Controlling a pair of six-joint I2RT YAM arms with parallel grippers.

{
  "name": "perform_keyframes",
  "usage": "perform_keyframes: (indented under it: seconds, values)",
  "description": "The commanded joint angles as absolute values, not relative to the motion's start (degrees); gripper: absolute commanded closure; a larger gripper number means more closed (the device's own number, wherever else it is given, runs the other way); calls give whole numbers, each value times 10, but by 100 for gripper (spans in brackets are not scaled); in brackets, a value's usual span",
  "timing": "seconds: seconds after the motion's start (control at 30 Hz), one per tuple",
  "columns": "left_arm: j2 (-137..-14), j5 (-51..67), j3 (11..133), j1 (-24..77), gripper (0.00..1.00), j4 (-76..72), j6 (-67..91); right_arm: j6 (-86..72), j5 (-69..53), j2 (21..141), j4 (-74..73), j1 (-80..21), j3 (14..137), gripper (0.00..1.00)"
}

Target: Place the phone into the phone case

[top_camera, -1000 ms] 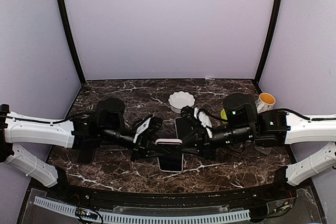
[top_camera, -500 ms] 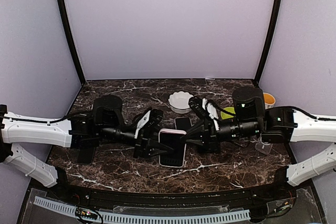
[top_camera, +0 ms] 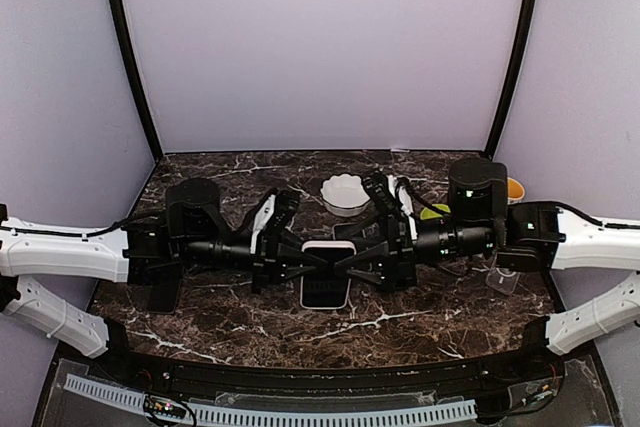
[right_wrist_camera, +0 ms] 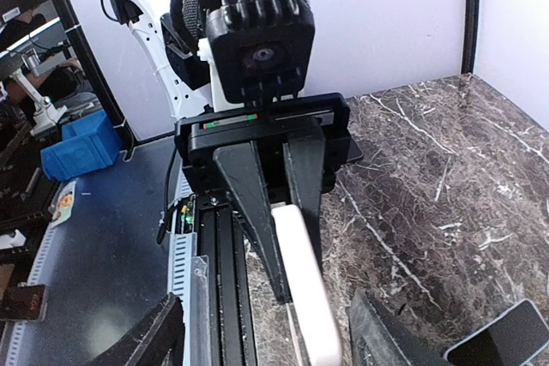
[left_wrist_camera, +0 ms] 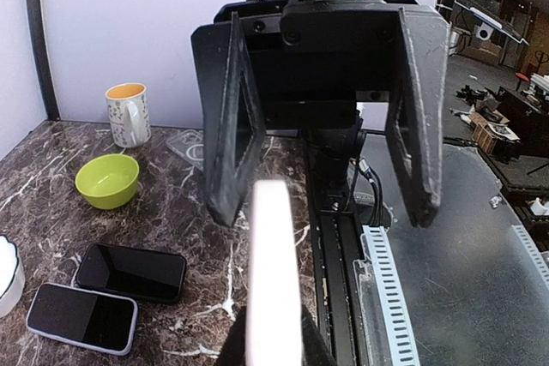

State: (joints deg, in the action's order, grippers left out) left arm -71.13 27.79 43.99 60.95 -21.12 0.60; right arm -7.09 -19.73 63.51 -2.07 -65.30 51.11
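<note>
The white phone case [top_camera: 325, 285] hangs upright above the table between my two arms, its dark face toward the front. I cannot tell whether that face is the phone's screen. My left gripper [top_camera: 300, 269] is shut on the case's left end. In the left wrist view the case [left_wrist_camera: 274, 272] shows edge-on, rising from my left gripper [left_wrist_camera: 273, 345]. My right gripper [top_camera: 362, 265] stands open at the other end. In the right wrist view its fingers [right_wrist_camera: 396, 332] stand wide apart on either side of the case [right_wrist_camera: 304, 289] without touching it.
Two more phones lie on the marble, a black one [left_wrist_camera: 130, 272] and one in a pale case [left_wrist_camera: 81, 317]. A white fluted bowl [top_camera: 345, 193], a green bowl [top_camera: 432, 213] and a mug [top_camera: 508, 190] stand at the back. The black front rail [left_wrist_camera: 343, 237] runs below the case.
My right gripper has opened and let go of the case. My left gripper loosened briefly, then shut on it again. The case has moved slightly upward.
</note>
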Motion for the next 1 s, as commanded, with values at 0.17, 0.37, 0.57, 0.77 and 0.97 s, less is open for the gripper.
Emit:
perform_keyframes:
  seconds: [0.17, 0.37, 0.57, 0.77, 0.97]
  values:
    - [-673, 314, 435, 581, 100, -352, 106, -117, -219, 659, 78, -649, 457, 46]
    - [-679, 327, 437, 574, 100, -354, 132, -133, -251, 680, 134, -648, 462, 100]
    - [-687, 145, 473, 532, 6, -152, 166, -225, -247, 760, 101, -575, 497, 100]
    - [-747, -37, 519, 429, 1, 151, 252, -275, -346, 967, 54, -496, 610, 100]
    - [-736, -36, 480, 409, 1, 141, 269, -315, -393, 1100, 67, -437, 690, 100]
